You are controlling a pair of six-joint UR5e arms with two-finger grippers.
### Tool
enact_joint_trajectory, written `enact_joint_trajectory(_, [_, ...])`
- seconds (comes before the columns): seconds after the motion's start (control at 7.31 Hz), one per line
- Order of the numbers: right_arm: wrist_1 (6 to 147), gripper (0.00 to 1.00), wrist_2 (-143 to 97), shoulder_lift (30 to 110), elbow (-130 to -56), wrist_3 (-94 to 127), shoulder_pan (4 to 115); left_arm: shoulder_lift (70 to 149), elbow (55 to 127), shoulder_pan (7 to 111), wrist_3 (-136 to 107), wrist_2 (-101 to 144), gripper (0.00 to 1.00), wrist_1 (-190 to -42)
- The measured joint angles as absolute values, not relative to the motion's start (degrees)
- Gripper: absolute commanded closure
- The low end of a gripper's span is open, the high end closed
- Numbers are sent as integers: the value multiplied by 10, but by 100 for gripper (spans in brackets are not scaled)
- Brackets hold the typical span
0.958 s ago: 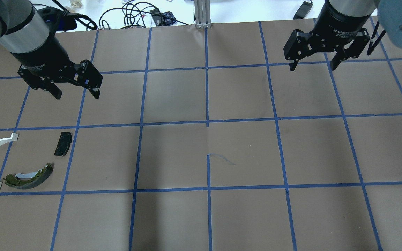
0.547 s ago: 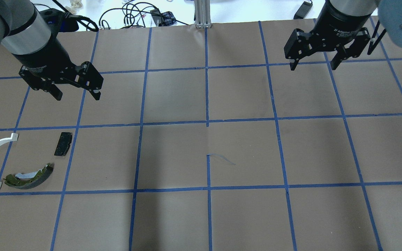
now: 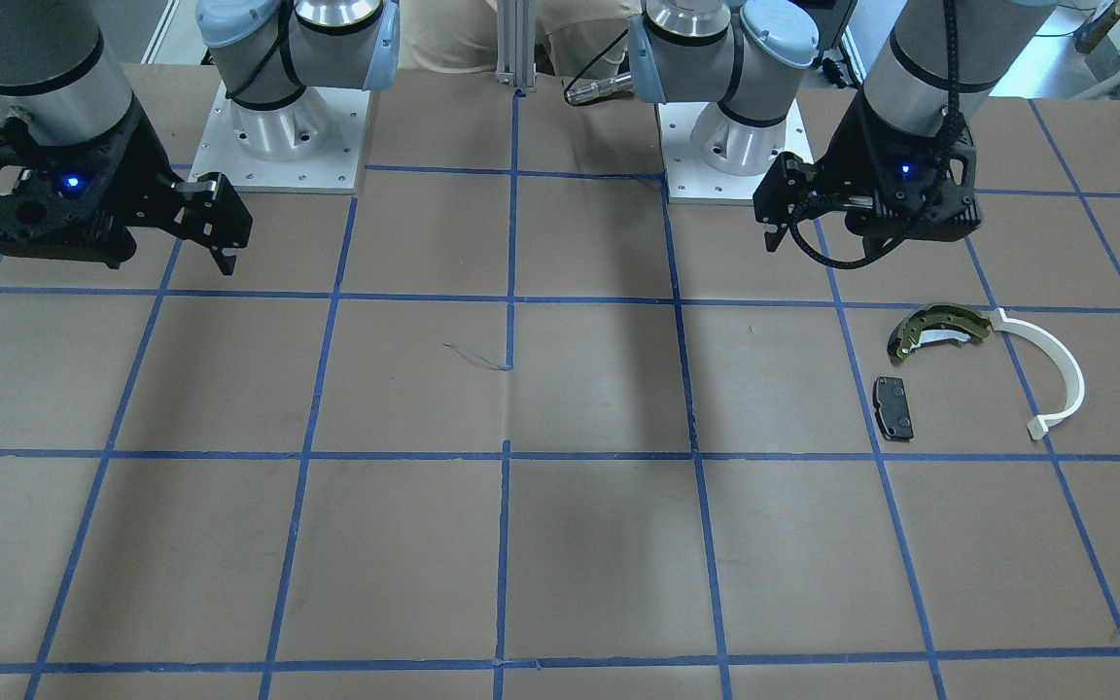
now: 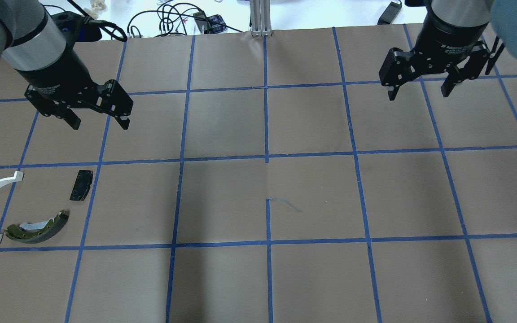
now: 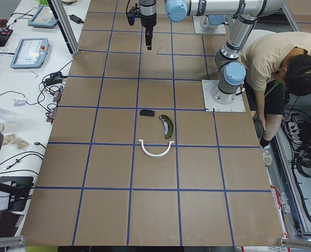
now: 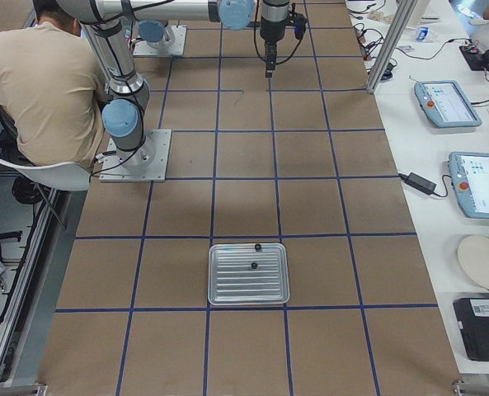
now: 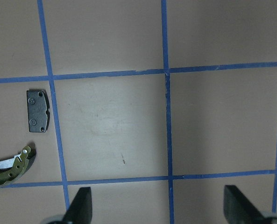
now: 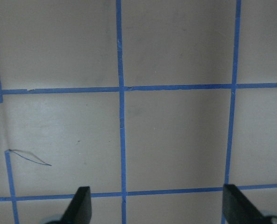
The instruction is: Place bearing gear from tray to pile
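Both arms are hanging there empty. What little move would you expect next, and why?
Probably the right arm swings out toward the tray on its side. Its jaws are open and empty, a small dark part lies in the tray, and the pile sits far off by the other arm.

Lighting: even, diffuse, from overhead.
Shadows: soft, broad dark bands across the middle of the table (image 4: 222,202); no hard edges.
Glare: white bench (image 4: 312,13) past the far edge blown out.
Wrist views: paler, washed; left gripper (image 7: 157,207) fingertips (image 7: 80,205) dark and blurred at the bottom edge.
Exterior views: sharp.
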State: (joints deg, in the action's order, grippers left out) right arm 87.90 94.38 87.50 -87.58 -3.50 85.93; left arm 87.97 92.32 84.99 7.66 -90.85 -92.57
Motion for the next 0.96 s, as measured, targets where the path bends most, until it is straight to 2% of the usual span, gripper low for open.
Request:
enact_joint_trajectory(0.41, [890, 0, 961, 841, -890, -201, 716, 880, 923, 850, 77, -910, 0, -925])
enact_joint_trajectory(0.96, [1042, 0, 940, 716, -886, -512, 481, 887, 923, 849, 76, -908, 0, -900])
